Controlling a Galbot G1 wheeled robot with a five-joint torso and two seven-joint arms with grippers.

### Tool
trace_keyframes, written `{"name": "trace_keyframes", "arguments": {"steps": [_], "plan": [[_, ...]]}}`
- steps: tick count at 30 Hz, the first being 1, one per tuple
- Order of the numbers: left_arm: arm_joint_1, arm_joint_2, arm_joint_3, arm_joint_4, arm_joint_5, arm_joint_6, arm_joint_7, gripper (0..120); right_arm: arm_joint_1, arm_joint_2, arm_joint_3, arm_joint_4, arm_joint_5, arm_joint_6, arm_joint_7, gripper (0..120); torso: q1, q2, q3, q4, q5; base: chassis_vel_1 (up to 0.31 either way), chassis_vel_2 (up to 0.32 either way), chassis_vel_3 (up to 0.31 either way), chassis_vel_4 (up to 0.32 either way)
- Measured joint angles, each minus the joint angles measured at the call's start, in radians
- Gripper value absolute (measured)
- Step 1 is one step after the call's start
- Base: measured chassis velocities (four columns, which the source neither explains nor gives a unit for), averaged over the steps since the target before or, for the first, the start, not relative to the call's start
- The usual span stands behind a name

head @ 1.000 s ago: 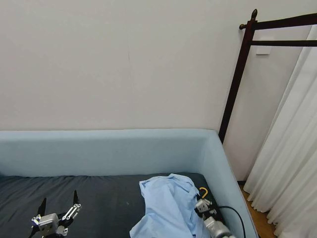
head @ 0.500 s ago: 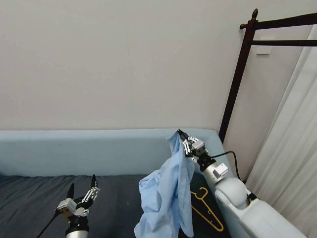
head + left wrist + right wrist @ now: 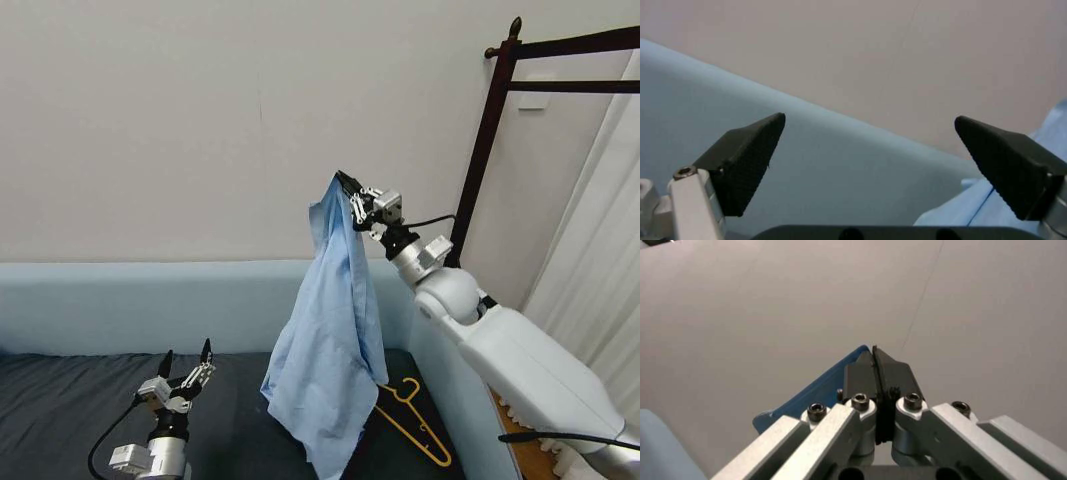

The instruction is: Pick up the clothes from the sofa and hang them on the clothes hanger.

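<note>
Right fingers clench the blue shirt over the sofa near the wooden rack; left fingers gape.

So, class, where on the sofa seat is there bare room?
The dark seat is bare left of the left gripper, up to the backrest. The right end is crowded: the shirt hanging from the right gripper, the yellow hanger beneath.

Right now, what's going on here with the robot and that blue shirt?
The right gripper is shut on the top of a light blue shirt and holds it up in front of the wall, so it drapes down over the sofa. A yellow hanger lies on the seat by the shirt's lower edge. The left gripper hovers open and empty low over the seat. The shirt is not yet on the dark wooden rack.
</note>
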Motion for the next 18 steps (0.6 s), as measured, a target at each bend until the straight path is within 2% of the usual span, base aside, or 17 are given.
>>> {"name": "trace_keyframes", "arguments": {"steps": [8, 12, 13, 15, 17, 18], "plan": [[-0.021, 0.009, 0.017, 0.064, 0.020, -0.020, 0.091, 100, 0.029, 0.008, -0.011, -0.011, 0.013, 0.013, -0.019, 0, 0.000, 0.000, 0.000, 0.0000, 0.0000, 0.000, 0.000, 0.000, 0.000], [-0.054, 0.052, 0.022, 0.165, 0.037, -0.076, 0.341, 100, 0.044, 0.014, -0.023, -0.015, 0.019, 0.026, -0.052, 0, 0.000, 0.000, 0.000, -0.0003, 0.0001, 0.000, 0.000, 0.000, 0.000], [-0.054, 0.052, 0.022, 0.165, 0.037, -0.076, 0.341, 100, 0.044, 0.014, -0.023, -0.015, 0.019, 0.026, -0.052, 0, 0.000, 0.000, 0.000, -0.0003, 0.0001, 0.000, 0.000, 0.000, 0.000], [-0.090, 0.084, 0.024, 0.243, 0.053, -0.101, 0.466, 100, 0.056, 0.023, -0.030, -0.019, 0.024, 0.029, -0.066, 0, 0.000, 0.000, 0.000, 0.0003, 0.0000, 0.000, 0.000, 0.000, 0.000], [-0.135, 0.109, 0.034, 0.309, 0.057, -0.111, 0.535, 100, 0.067, 0.029, -0.034, -0.025, 0.031, 0.029, -0.075, 0, 0.000, 0.000, 0.000, 0.0001, 0.0000, 0.000, 0.000, 0.000, 0.000], [-0.135, 0.109, 0.034, 0.309, 0.057, -0.111, 0.535, 100, 0.067, 0.029, -0.034, -0.025, 0.031, 0.029, -0.075, 0, 0.000, 0.000, 0.000, 0.0001, 0.0000, 0.000, 0.000, 0.000, 0.000]]}}
